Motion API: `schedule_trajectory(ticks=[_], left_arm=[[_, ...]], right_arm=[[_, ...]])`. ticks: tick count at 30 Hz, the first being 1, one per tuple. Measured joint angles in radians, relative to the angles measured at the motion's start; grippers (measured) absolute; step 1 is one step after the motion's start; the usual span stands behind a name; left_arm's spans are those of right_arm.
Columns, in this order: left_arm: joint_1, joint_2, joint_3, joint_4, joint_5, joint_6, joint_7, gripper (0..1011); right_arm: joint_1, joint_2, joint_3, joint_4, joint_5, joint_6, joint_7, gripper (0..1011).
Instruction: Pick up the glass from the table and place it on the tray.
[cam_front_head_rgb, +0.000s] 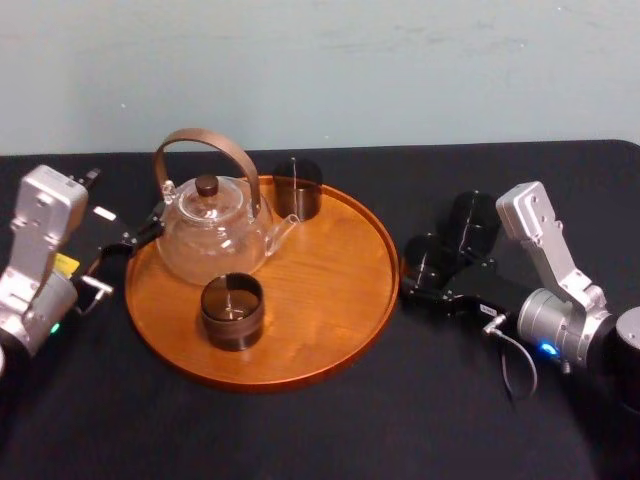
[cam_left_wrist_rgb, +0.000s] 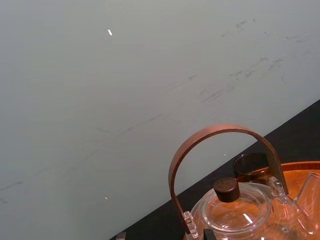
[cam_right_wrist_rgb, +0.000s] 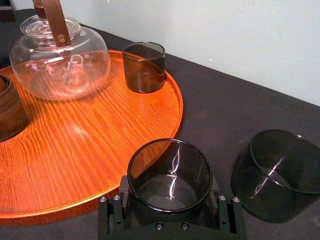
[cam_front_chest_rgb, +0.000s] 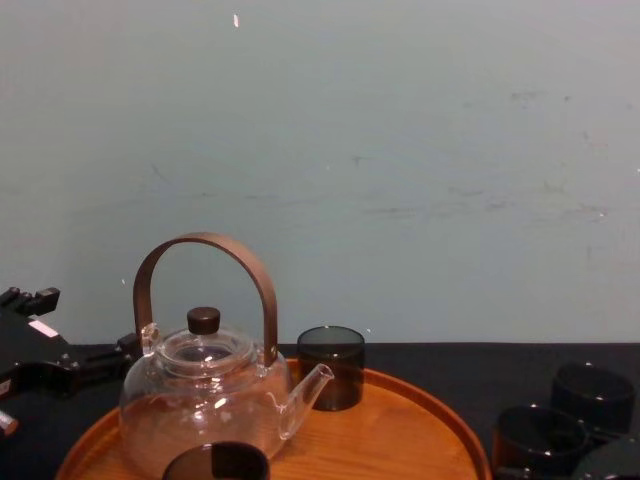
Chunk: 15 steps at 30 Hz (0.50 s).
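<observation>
Just beside the tray's (cam_front_head_rgb: 330, 330) right rim, over the black table (cam_front_head_rgb: 400, 430), the right gripper (cam_right_wrist_rgb: 169, 189) pinches the glass (cam_right_wrist_rgb: 170, 167), a second glass (cam_right_wrist_rgb: 280, 175) close by, while the left gripper (cam_front_head_rgb: 135, 238) sits near the teapot (cam_front_head_rgb: 210, 235).
</observation>
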Motion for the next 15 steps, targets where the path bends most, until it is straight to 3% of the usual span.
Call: schedule_trajectory(ticks=[6, 15], left_arm=[[0.000, 0.000, 0.000, 0.000, 0.000, 0.000, 0.000, 1001], [0.000, 0.000, 0.000, 0.000, 0.000, 0.000, 0.000, 1001]], right_arm=[[-0.003, 0.004, 0.000, -0.005, 0.010, -0.008, 0.006, 903], [-0.023, 0.025, -0.001, -0.066, 0.029, 0.003, 0.011, 903]])
